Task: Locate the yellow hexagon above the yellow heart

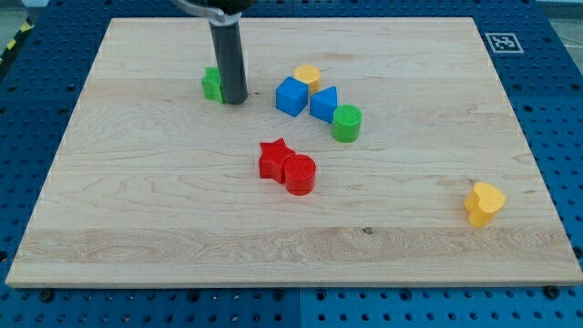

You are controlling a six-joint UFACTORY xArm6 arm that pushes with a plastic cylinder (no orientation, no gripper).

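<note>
The yellow hexagon [308, 76] sits near the view's top centre, touching a blue cube [291, 96]. The yellow heart [484, 202] lies far off at the view's lower right. My tip [235, 100] rests on the board at the view's upper left, well left of the hexagon and right against a green block [212, 84] whose shape is partly hidden by the rod.
A blue triangular block [323, 104] and a green cylinder [347, 123] lie just right of the blue cube. A red star [273, 158] and a red cylinder [300, 173] touch at the centre. The wooden board [137, 228] sits on a blue perforated table.
</note>
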